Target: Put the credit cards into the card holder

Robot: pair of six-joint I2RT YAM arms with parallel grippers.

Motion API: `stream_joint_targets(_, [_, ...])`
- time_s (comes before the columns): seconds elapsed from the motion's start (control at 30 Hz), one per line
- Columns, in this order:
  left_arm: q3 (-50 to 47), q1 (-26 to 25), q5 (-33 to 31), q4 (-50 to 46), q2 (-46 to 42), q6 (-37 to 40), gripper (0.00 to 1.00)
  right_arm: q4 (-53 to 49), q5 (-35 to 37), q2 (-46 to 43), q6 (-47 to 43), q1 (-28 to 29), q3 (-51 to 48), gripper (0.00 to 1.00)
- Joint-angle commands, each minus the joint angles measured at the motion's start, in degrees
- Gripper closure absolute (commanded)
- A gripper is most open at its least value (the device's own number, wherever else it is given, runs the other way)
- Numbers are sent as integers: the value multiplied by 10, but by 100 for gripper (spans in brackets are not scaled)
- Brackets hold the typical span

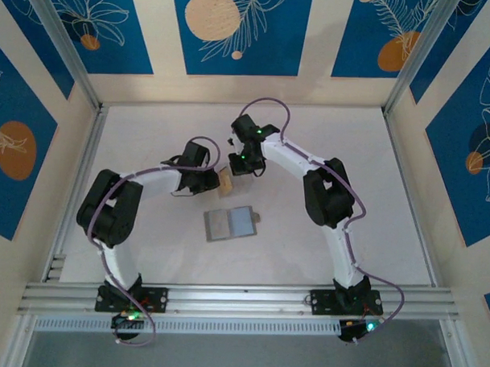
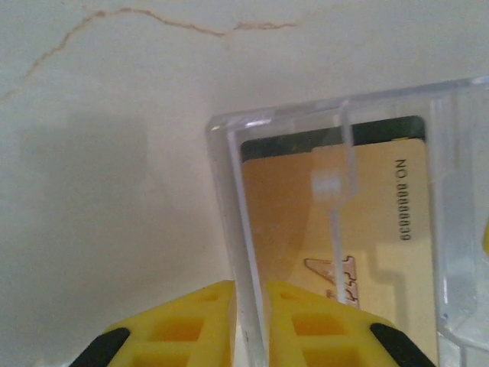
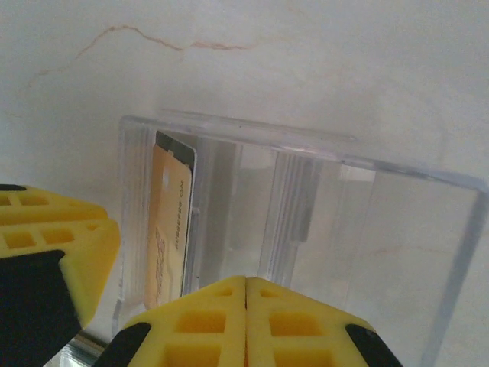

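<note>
The left gripper (image 2: pixel 248 310) is part open at a side wall of the clear case (image 2: pixel 458 191), the thin wall running up between its yellow fingers. The right gripper (image 3: pixel 245 310) has its fingers pressed together over the case's far side; whether they pinch anything cannot be told. Inside the case, a gold card (image 2: pixel 328 229) with a dark stripe along one edge stands against the wall beside the left gripper. The card holder (image 1: pixel 230 223) lies open and flat near the middle of the table (image 1: pixel 351 155), apart from the case and on the side towards the near edge.
</note>
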Motion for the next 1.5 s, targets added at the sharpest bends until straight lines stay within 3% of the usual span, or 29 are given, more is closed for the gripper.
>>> stream_joint_targets(0.0, [15,-17,17,11,19,16,84,-22,15,-29,7,-15,-21,91])
stream_joint_targets(0.37, [-5,-40,18,43,32,-3,84,-1,-43,-43,32,-10,-16,77])
stream_joint_targets(0.97, [-14,-51,18,56,38,-9,84,-23,-19,23,35,3,35,76])
stream_joint_targets(1.47, [-16,-53,19,64,44,-10,85,-20,-29,21,34,12,30,82])
